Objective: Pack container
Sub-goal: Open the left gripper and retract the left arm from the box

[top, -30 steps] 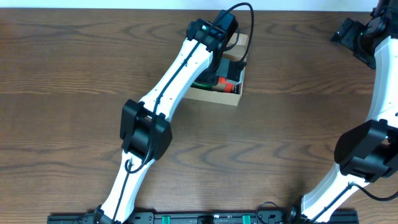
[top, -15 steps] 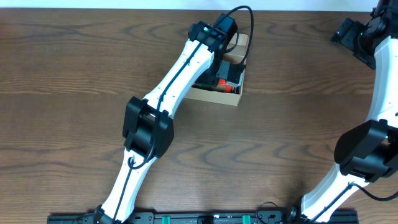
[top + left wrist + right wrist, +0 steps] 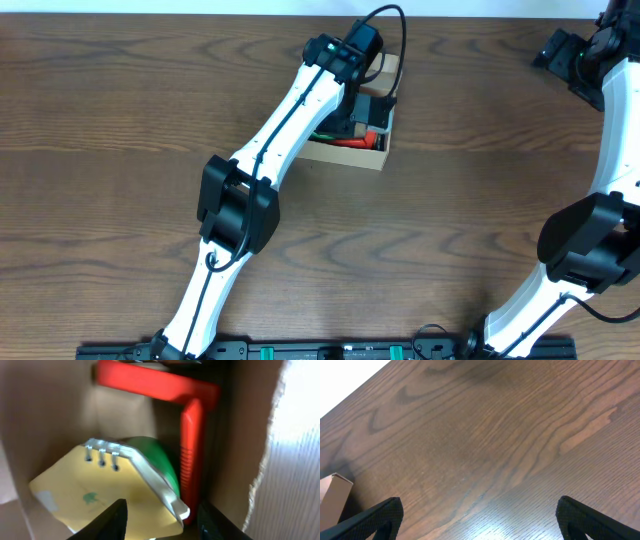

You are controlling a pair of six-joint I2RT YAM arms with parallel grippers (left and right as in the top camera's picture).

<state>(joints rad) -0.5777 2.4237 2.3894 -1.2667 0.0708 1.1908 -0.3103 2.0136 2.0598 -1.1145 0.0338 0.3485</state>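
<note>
Small tan-brown cardboard box (image 3: 345, 156) with its flap lid open sits at the far middle of the dark brown wooden table (image 3: 120, 120). Left arm reaches across from the near edge and its gripper (image 3: 162, 524) is down inside the box. Wrist view: the black fingers (image 3: 114, 519) stand partly apart over the lower edge of a yellow spiral-bound notepad (image 3: 100, 491). There's a gap between the right-hand finger and the pad, so nothing looks clamped. Can't say if the other finger touches the cover, as the view is too close and blurred. The notepad lies tilted against the box wall, overlapping a rounded green object (image 3: 161, 460). A red L-shaped plastic piece (image 3: 192, 445) stands just beside the green thing, by the opposite wall. Right gripper (image 3: 480, 520) is up at the far right corner of the table, well away from the box, with its fingers spread fully wide, empty, over bare wood
</note>
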